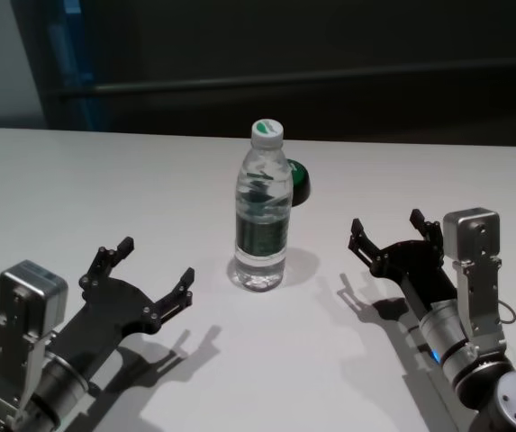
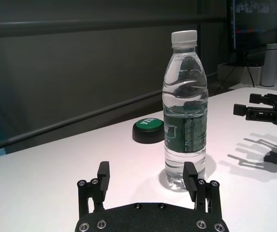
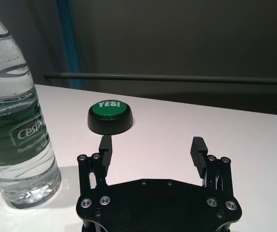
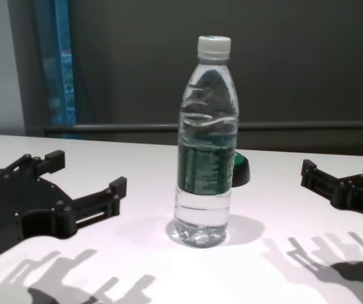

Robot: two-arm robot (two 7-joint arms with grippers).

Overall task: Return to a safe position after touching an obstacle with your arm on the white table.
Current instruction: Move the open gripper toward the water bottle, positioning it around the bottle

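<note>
- Your left gripper (image 1: 145, 273) hovers at seven o'clock over the white bench (image 1: 77, 189), jaws spread wide and empty, near the bottle but clear of it.
- Your right gripper (image 1: 394, 236) sits at four o'clock, jaws likewise wide and holding nothing.
- The water bottle (image 1: 263, 207) stands upright at centre, touched by neither arm.
- Behind it, at one o'clock, sits the green "YES!" button (image 3: 110, 116).
- Judgement: you have yet to touch the bottle; your left arm should go on toward it first, and the retreat comes after that.
</note>
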